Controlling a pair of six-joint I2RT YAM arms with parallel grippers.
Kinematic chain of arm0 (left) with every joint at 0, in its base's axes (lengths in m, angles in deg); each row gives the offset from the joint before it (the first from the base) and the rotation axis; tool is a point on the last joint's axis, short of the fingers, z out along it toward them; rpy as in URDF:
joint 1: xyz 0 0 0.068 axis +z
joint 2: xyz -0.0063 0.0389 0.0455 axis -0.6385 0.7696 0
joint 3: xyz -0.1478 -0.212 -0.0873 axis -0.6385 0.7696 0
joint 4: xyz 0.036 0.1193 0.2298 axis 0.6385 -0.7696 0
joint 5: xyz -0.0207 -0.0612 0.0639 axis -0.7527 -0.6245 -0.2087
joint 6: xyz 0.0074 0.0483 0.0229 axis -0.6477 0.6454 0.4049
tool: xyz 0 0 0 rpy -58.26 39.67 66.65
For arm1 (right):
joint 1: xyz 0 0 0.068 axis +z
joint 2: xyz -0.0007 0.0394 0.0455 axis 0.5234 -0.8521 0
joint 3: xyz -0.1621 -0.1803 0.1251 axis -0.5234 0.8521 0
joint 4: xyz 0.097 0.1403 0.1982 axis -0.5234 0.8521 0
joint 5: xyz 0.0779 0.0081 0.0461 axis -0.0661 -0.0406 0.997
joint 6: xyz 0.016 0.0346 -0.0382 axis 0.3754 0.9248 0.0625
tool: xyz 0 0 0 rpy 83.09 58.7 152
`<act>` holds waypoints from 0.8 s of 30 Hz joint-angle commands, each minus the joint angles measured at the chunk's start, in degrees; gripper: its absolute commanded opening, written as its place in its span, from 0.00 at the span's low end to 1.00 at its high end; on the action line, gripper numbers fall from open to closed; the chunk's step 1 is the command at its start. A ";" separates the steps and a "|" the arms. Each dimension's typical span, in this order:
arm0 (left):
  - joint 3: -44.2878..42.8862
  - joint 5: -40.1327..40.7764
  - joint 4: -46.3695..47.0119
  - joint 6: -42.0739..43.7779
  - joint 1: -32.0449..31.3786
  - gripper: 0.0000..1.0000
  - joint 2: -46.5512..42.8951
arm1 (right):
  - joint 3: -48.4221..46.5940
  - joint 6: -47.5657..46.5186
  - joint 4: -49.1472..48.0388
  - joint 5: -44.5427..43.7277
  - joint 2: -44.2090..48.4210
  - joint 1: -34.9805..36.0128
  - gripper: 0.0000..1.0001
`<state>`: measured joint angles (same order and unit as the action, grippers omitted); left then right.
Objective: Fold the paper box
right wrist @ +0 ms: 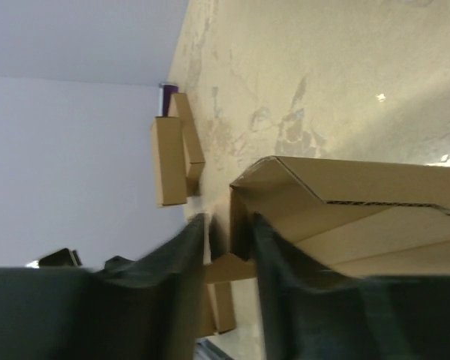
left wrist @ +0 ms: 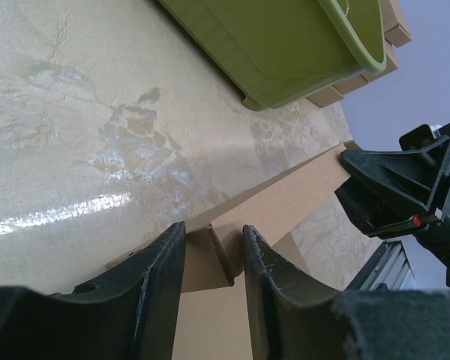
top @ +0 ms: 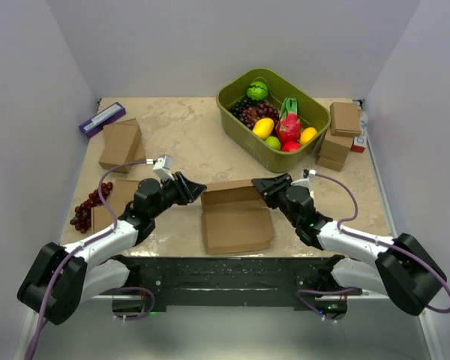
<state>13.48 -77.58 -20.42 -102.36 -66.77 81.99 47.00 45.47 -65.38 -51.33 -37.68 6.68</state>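
The paper box (top: 236, 217) lies at the table's near middle, its base flat and its back wall raised. My left gripper (top: 197, 187) is at the back left corner and my right gripper (top: 259, 185) at the back right corner. In the left wrist view the jaws (left wrist: 214, 244) are open and straddle a small upright corner flap of the box (left wrist: 285, 202), touching neither side. In the right wrist view the jaws (right wrist: 229, 240) are open around the box's corner wall (right wrist: 375, 187), which lies against one finger (right wrist: 285, 277); the view is blurred.
An olive-green tub (top: 272, 120) of fruit stands at the back right, beside stacked small cardboard boxes (top: 343, 135). At the left are a cardboard box (top: 121, 144), a purple box (top: 102, 118), red grapes (top: 86, 210) and another small box (top: 109, 206).
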 commanded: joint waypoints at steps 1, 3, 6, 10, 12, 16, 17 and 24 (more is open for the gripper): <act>0.04 -0.54 0.61 1.11 -0.42 0.38 1.05 | -0.20 -8.63 7.80 -2.24 5.15 0.17 0.52; -0.22 -0.36 0.08 1.64 -0.59 0.37 1.22 | 0.06 -12.85 12.01 -2.86 8.40 0.08 0.63; -0.31 -0.18 -0.18 1.82 -0.59 0.37 1.22 | 1.11 -17.86 16.94 -3.39 11.82 0.17 0.67; -0.31 -0.01 -0.36 1.91 -0.77 0.36 1.13 | 3.92 -23.58 19.59 -3.39 15.26 1.13 0.64; -0.40 0.25 -0.36 2.08 -0.86 0.36 1.48 | 6.03 -25.69 19.16 -3.82 17.10 1.92 0.62; -0.57 0.34 -0.53 2.43 -1.12 0.35 1.84 | 5.87 -29.38 21.43 -6.36 17.73 3.42 0.59; -0.57 0.43 -0.53 2.43 -1.12 0.35 1.92 | 4.47 -31.30 21.96 -6.81 17.03 3.51 0.58; -0.92 0.52 -1.15 3.22 -1.30 0.34 2.19 | -1.34 -36.15 21.98 -9.28 5.87 3.69 0.58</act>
<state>13.42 -77.29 -18.86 -101.55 -67.58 83.02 50.06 14.39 -42.87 -56.80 -27.61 10.06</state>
